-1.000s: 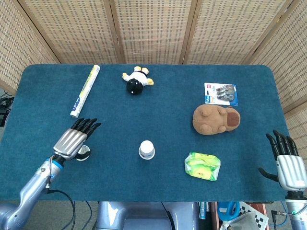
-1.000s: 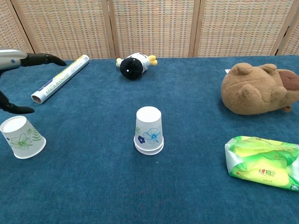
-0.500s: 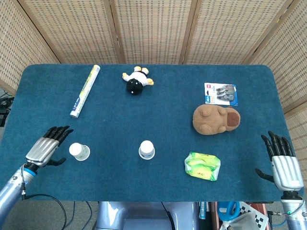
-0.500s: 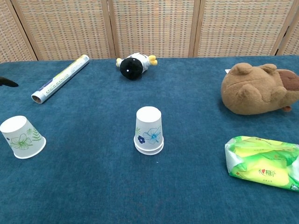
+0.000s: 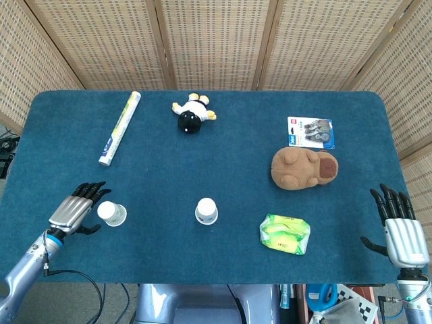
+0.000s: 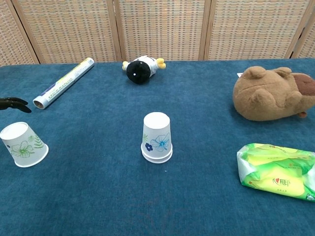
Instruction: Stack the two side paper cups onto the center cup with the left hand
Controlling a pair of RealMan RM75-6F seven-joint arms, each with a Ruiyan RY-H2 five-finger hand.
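Upside down near the table's middle stands the center cup stack (image 5: 206, 210) (image 6: 157, 137), white with blue flowers, a second rim showing at its base. A side paper cup (image 5: 111, 213) (image 6: 22, 144) with a green flower print stands upside down at the left. My left hand (image 5: 73, 210) hovers just left of that cup, fingers spread and holding nothing; in the chest view only its dark fingertips (image 6: 14, 103) show at the left edge. My right hand (image 5: 402, 229) is open at the table's right front corner, far from the cups.
A rolled tube (image 5: 120, 127) lies at the back left. A black and white plush (image 5: 192, 113) sits at the back middle. A blister pack (image 5: 311, 131), a brown plush (image 5: 303, 168) and a green tissue pack (image 5: 285, 233) lie on the right.
My left hand drew back to the left off the side cup, then edged right toward it again. The cup now stands uncovered. My right hand barely shifted.
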